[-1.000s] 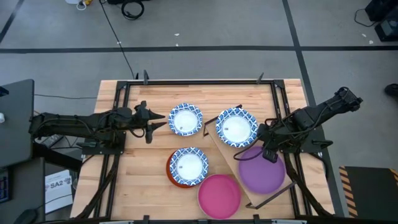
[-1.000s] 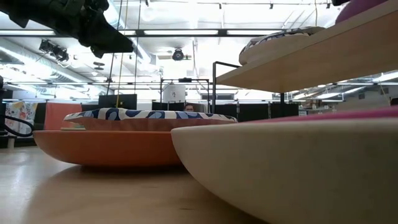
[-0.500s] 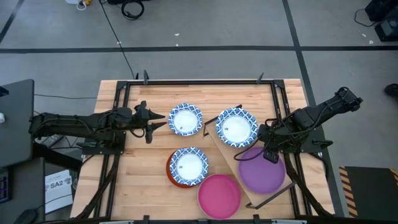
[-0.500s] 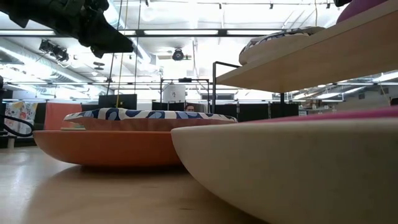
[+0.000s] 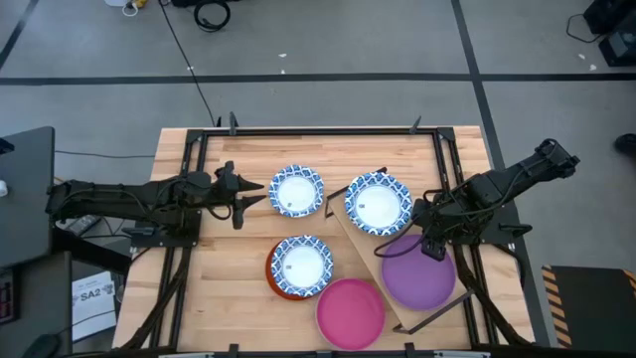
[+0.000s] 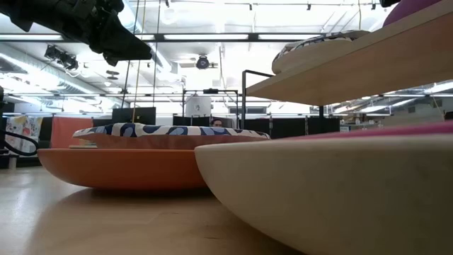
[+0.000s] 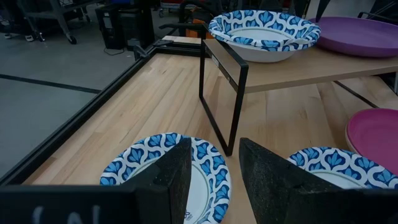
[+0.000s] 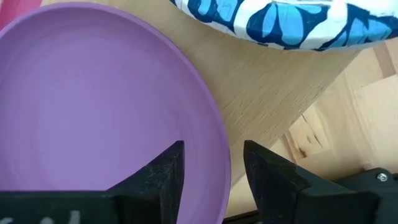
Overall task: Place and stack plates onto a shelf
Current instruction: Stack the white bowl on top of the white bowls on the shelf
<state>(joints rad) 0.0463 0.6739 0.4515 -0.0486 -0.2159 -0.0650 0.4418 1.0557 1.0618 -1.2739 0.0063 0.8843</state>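
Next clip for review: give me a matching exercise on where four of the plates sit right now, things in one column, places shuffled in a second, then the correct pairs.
Things:
1. purple plate
2. pink plate
3. orange-red plate
4. blue-and-white plate nearest the left gripper

Places:
A. on the tabletop, under a blue-and-white plate
B. on the shelf, beside a blue-and-white plate
C. alone on the tabletop, just ahead of open fingers
D. on the tabletop near the front edge, next to the shelf

Pairs: 1-B, 2-D, 3-A, 4-C
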